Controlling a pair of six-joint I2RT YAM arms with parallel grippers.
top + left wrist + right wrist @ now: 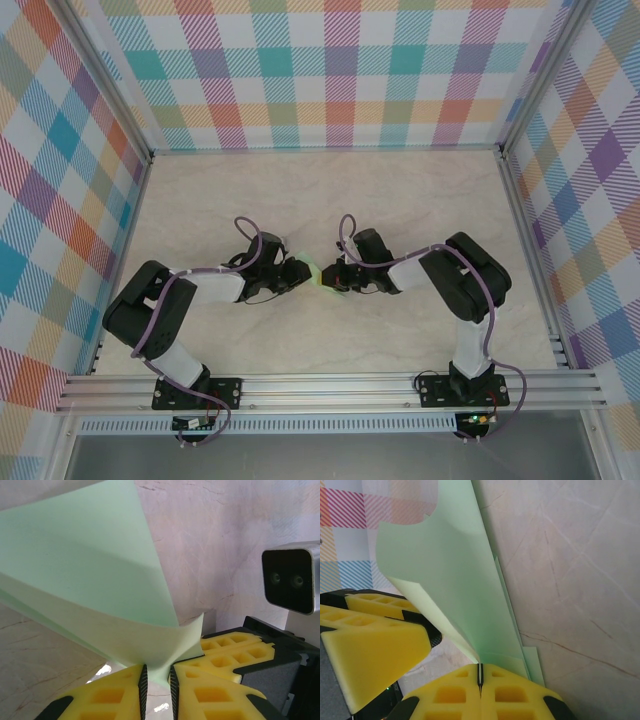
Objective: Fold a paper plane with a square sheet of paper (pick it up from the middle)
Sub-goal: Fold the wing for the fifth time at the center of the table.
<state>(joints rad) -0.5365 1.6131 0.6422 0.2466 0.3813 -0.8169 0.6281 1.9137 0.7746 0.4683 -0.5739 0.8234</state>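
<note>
The square sheet of paper (pixel 318 272) is pale mint green, partly folded, and held up off the table between the two grippers at mid-table. My right gripper (pixel 480 672) is shut on its lower edge, and the sheet (pixel 455 580) rises from there in layered folds. My left gripper (pixel 157 672) stands narrowly open. A pinched fold of the sheet (pixel 90 570) dips into the gap between its pads, and the table shows below it. The two grippers face each other almost tip to tip, left (pixel 303 270) and right (pixel 330 277).
The marble-patterned tabletop (pixel 330 190) is walled on three sides by plaid panels (pixel 330 70). An aluminium rail (pixel 330 385) runs along the near edge, with both arm bases on it. The right gripper's yellow fingers (pixel 235 650) sit just right of my left jaws.
</note>
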